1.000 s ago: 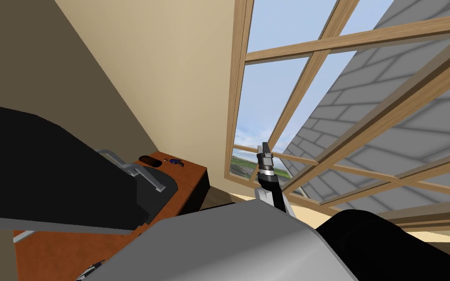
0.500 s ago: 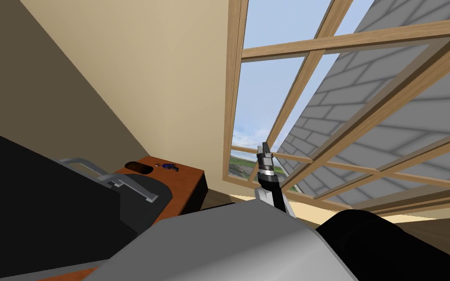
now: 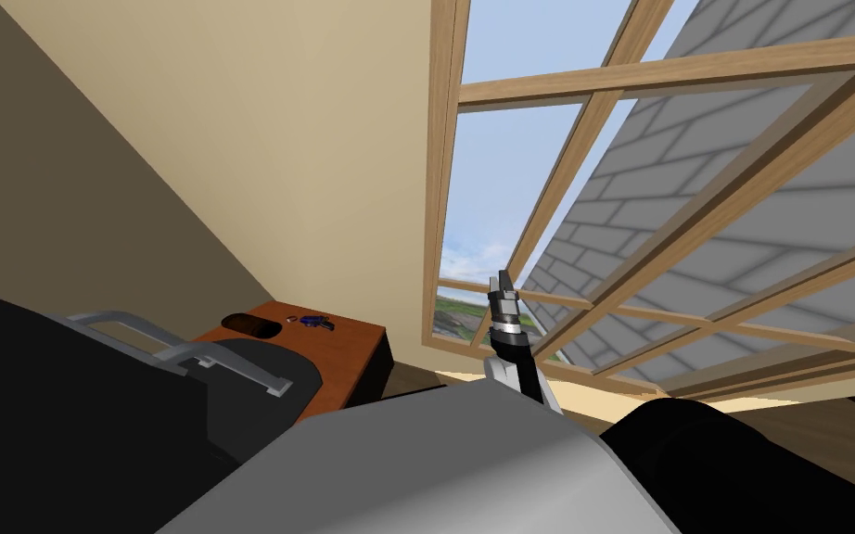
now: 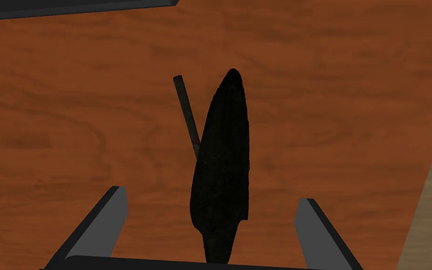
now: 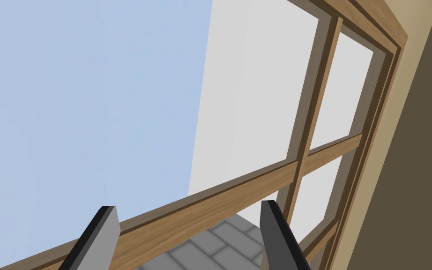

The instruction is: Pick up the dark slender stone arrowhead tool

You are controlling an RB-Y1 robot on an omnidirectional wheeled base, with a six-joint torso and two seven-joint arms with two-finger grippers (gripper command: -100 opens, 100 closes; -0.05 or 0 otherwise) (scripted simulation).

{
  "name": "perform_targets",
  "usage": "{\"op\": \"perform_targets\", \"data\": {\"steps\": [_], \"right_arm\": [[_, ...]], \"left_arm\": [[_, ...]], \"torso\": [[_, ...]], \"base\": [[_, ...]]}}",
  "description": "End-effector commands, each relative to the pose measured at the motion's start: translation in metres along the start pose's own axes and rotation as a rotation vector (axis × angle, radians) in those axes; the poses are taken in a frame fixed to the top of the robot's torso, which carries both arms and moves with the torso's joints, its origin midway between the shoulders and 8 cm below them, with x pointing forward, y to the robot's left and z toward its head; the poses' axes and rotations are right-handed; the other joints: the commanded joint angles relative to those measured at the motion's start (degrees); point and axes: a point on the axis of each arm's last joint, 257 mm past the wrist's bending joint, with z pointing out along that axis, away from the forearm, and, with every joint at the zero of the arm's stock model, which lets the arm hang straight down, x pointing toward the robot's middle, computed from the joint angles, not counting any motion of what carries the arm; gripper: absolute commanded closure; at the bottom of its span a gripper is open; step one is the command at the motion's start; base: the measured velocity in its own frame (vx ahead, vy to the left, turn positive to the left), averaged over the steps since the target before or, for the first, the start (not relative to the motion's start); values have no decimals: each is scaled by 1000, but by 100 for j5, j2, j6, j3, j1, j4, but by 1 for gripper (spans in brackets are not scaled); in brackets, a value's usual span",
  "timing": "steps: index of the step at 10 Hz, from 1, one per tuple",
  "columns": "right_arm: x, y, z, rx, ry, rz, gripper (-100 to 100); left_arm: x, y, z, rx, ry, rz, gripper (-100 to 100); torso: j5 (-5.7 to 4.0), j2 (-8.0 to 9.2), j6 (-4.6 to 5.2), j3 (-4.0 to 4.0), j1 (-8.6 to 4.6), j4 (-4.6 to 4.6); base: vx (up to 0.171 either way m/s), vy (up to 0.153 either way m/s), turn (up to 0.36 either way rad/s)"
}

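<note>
Arrowhead [image 4: 222, 154] between spread left end effector [image 4: 210, 193]

A tan wall [image 3: 259, 139] meets a large window [image 3: 509, 195] framed in light wood. Through it show bright blue sky, a grey brick wall and a strip of green. A reddish-brown wooden desk [image 3: 347, 348] stands against the wall, near the window's corner.
</note>
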Motion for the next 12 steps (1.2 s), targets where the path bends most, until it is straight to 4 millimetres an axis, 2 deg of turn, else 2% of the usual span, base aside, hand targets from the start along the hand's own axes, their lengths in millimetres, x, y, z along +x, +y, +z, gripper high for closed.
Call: {"op": "perform_targets", "data": {"steps": [1,2,4,5,6,10,11,12], "right_arm": [[0,0,0,0,0,0,0],[0,0,0,0,0,0,0],[0,0,0,0,0,0,0],[0,0,0,0,0,0,0],[0,0,0,0,0,0,0],[0,0,0,0,0,0,0],[0,0,0,0,0,0,0],[0,0,0,0,0,0,0]], "left_arm": [[0,0,0,0,0,0,0],[6,9,10,0,0,2,-100],[14,22,21,-2,1,6,-100],[11,18,18,-2,1,4,-100],[12,18,18,-1,1,5,100],[11,21,19,-7,0,3,100],[11,21,19,-6,0,3,0],[6,9,10,0,0,2,100]], "torso": [[0,0,0,0,0,0],[-1,6,0,3,-3,1],[5,6,0,4,20,2],[6,7,0,4,23,2],[2,9,0,6,8,2],[4,8,5,6,21,5],[4,7,4,6,23,5],[4,7,4,6,23,5]], "base": [[0,0,0],[8,42,16],[8,75,11],[-1,26,-10],[0,0,0],[-1,-2,2],[0,0,0],[-3,-34,-14]]}}
